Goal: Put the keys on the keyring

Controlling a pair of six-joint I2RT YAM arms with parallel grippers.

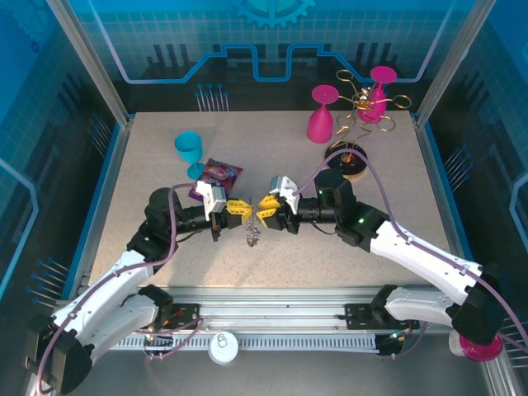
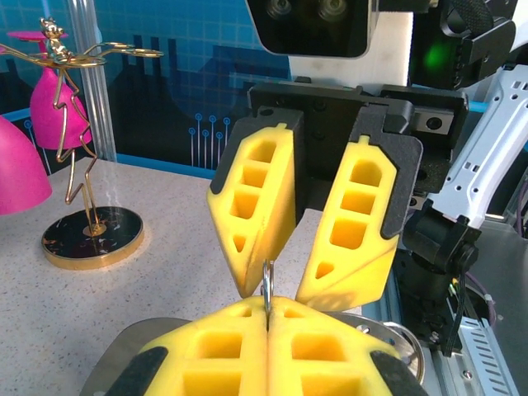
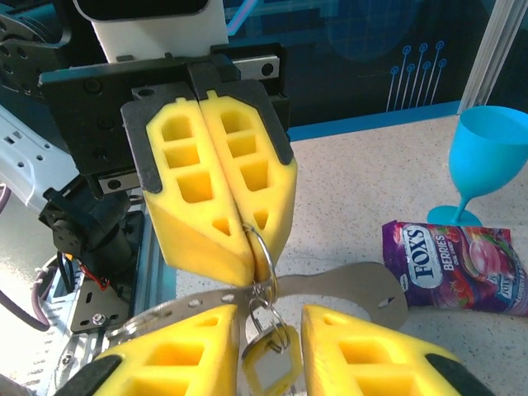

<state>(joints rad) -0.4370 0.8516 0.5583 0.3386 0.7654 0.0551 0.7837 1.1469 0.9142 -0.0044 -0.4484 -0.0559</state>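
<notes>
left claw (image 2: 266, 312): clenched, its two yellow pads pressed flat together on the keyring. In its own wrist view the pads are cut off by the bottom edge.
right claw (image 3: 271, 322): released, with the pads standing apart and a clear gap between them. It faces the left claw tip to tip above the middle of the table.
keyring (image 2: 266, 285): a thin metal ring pinched in the seam of the left claw. A short arc sticks out toward the right claw, and the rest of the loop is buried between the pads. Whether the arc touches a pad of the right claw cannot be told.
tag-like piece (image 3: 268, 351): a small rectangular frame dangling from a smaller ring under the keyring, inside the gap of the right claw. Its lower end is cut off by the frame edge. It is hard to judge whether it brushes a pad, and I cannot tell if it is a key head or a plain tag.
silvery bunch (image 1: 253, 235): hangs just under the two meeting claws in the top view, too small to sort into keys and links.
candy packet (image 3: 454, 264): purple Fox's Berries, flat on the table beside the left claw's wrist, cropped at the right edge.
blue goblet (image 3: 487, 153): upright, just beyond the packet and farther from the claws.
gold wire rack (image 2: 78, 165): on a round base well behind the right claw, with a pink goblet (image 2: 58, 107) hung on it. A second pink goblet (image 1: 322, 115) stands bowl down beside it.
</notes>
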